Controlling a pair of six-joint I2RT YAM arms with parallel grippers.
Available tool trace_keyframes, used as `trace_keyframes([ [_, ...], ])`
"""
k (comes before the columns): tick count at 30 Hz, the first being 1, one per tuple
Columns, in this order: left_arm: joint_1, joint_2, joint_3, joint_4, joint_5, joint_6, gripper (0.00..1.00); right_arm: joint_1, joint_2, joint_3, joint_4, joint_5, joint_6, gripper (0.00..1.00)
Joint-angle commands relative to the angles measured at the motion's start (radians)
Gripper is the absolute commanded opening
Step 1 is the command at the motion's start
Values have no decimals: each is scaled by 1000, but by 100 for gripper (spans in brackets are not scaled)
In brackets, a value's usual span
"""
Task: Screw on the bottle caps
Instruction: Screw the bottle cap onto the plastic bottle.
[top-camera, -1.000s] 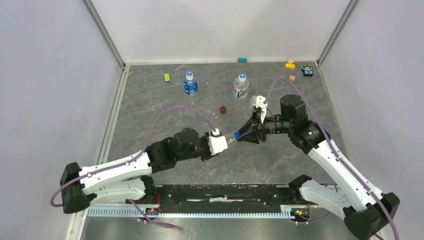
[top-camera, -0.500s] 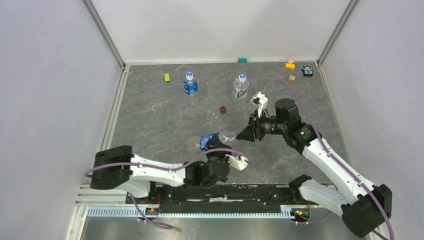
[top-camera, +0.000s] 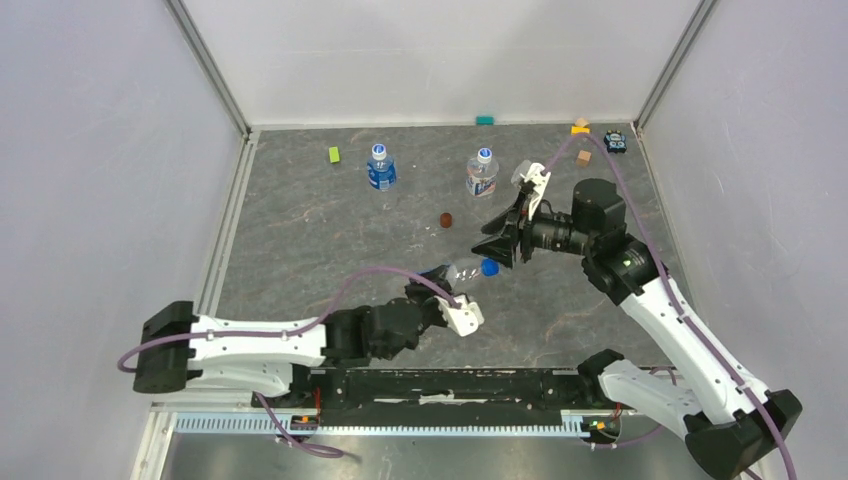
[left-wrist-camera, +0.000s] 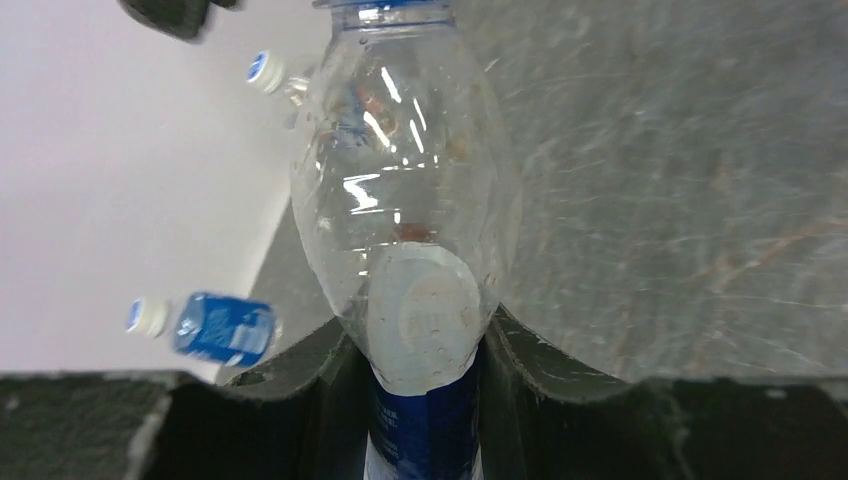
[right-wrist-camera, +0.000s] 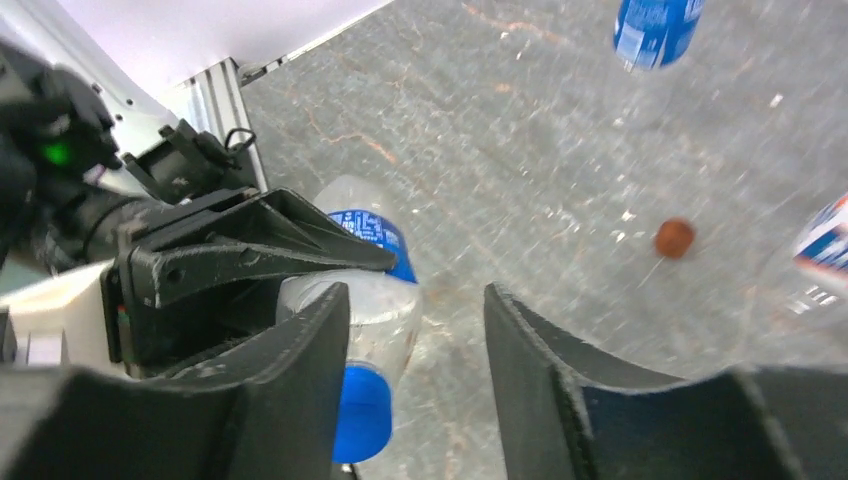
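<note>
The left gripper (left-wrist-camera: 421, 345) pinches a clear water bottle (left-wrist-camera: 405, 200) near its label, one finger pressed to each side. The neck points away from the gripper and out over the tabletop (top-camera: 300, 230) (the bottle lies about level, not upright). A solid blue cap (top-camera: 490, 267) sits on the far end of that bottle.

The right gripper (top-camera: 496, 245) hangs just past this cap with its fingers spread and nothing between them. In its own wrist view the cap shows close beside one finger (right-wrist-camera: 300, 375), lower than the tips; whether the two touch cannot be told.

A second bottle (top-camera: 481, 178) stands upright on the tabletop near the right gripper's wrist. A third bottle (top-camera: 380, 172) stands well apart from both grippers. Both carry whitish-blue caps (top-camera: 484, 154). A dark red-brown disc (top-camera: 446, 220) lies on the tabletop beside the right gripper's tips, between the standing bottles and the held one.
</note>
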Motion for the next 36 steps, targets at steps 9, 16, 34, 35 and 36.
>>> trace_keyframes([
  [9, 305, -181, 113, -357, 818, -292, 26, -20, -80, 204, -286, -229, -590, 59],
  [16, 358, -199, 144, -361, 1006, -338, 26, -19, -107, 143, -302, -402, -684, 58],
  [34, 390, -198, 172, -312, 1155, -390, 25, -19, -89, 103, -352, -487, -754, 50],
  [35, 389, -196, 173, -311, 1158, -393, 25, -20, -86, 103, -350, -487, -753, 50],
  [36, 390, -195, 175, -310, 1162, -393, 25, -20, -84, 105, -350, -490, -754, 49],
])
